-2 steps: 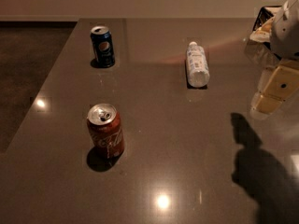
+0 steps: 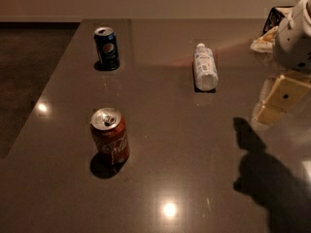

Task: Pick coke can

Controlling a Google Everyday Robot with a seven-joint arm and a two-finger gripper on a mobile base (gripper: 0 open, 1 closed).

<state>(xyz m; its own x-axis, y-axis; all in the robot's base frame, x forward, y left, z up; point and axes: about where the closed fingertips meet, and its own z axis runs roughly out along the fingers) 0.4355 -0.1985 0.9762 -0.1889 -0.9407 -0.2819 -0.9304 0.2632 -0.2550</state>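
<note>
On the worktop [image 2: 175, 149], 1 coke can [image 2: 110, 139] stands upright and unobstructed, which suits a grasp. Well to its right hangs the tool [image 2: 274, 103], its fingers wide apart.

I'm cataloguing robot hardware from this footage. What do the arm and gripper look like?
At the right edge, the arm is a rounded white housing. Below it, the gripper is blocky and cream-coloured, with a small dark dot on one face. No cables or lettering show.
</note>
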